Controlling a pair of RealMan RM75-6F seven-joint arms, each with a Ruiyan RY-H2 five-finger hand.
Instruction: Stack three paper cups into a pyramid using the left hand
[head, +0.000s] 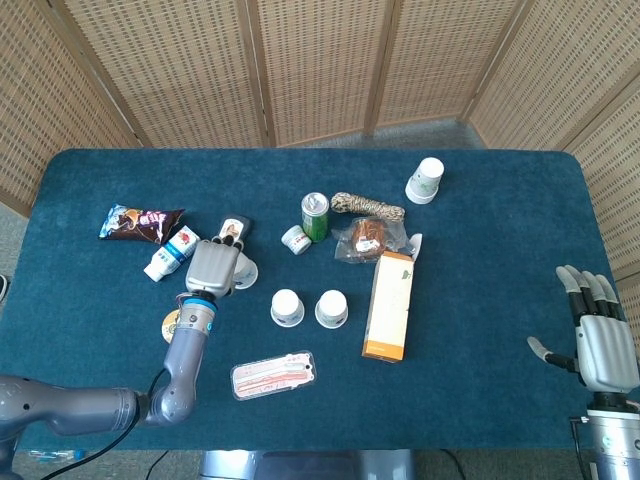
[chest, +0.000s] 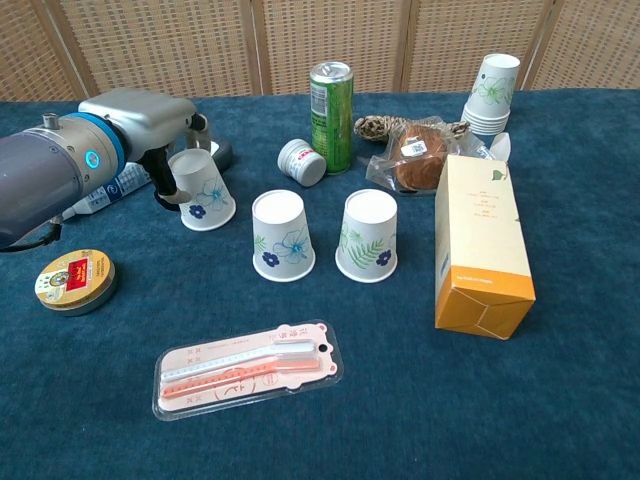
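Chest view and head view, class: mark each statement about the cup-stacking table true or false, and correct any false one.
1. The left hand is at the tilted paper cup. True.
2. Two upside-down cups stand side by side. True.
3. The green can lies on its side. False: it stands upright.
4. The right hand holds a cup. False: it holds nothing, fingers apart.
5. The orange box is left of the cups. False: it is on their right.
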